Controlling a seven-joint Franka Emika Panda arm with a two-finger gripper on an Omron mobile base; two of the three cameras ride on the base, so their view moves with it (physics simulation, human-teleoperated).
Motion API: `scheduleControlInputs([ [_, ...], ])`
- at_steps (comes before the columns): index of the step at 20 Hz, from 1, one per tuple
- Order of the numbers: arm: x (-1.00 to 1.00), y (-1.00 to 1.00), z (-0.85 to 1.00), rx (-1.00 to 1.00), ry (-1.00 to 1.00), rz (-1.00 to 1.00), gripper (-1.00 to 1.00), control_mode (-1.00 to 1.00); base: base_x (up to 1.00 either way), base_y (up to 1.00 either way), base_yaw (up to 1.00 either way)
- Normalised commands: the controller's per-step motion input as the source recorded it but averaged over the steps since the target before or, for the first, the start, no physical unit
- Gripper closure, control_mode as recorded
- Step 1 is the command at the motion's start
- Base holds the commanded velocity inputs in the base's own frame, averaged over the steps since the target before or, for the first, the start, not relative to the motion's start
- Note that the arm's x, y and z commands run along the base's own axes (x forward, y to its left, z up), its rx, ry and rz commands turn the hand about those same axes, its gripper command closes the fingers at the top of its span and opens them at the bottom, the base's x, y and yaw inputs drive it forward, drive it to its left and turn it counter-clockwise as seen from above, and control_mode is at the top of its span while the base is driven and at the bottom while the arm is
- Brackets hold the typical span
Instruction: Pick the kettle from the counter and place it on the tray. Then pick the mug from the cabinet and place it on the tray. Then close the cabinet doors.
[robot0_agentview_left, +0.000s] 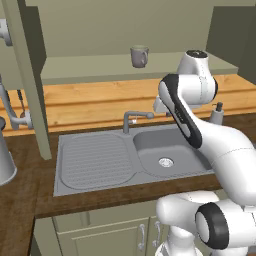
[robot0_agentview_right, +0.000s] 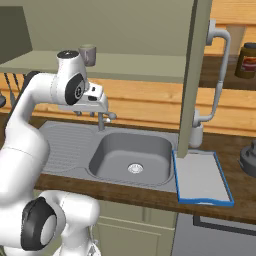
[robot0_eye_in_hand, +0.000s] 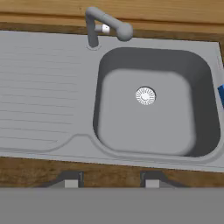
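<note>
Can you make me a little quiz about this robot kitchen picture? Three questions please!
1. True or false: the mug is already on the tray.
2. What is the hand hanging over? A) the sink B) the stove C) a chair
3. Fill in: the tray has a ____ rim.

Key: 1 false, it stands on the cabinet shelf. 2 A. 3 blue.

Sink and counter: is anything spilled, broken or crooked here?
Nothing stands out. The sink looks dry and clean, the tray lies flat beside it with nothing on it, and the mug stands upright on its shelf.
</note>
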Motion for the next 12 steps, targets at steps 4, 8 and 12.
scheduleControlInputs([
  [4,-0.12,0.0,0.0,0.01,0.0,0.0,-1.0,-1.0,0.0,0.0,0.0],
  [8,-0.57,-0.08,-0.04,0.02,-0.17,0.0,-1.0,-1.0,0.0,0.0,0.0],
  [12,-0.54,-0.13,-0.08,0.0,-0.56,-0.31,-1.0,-1.0,0.0,0.0,0.0],
])
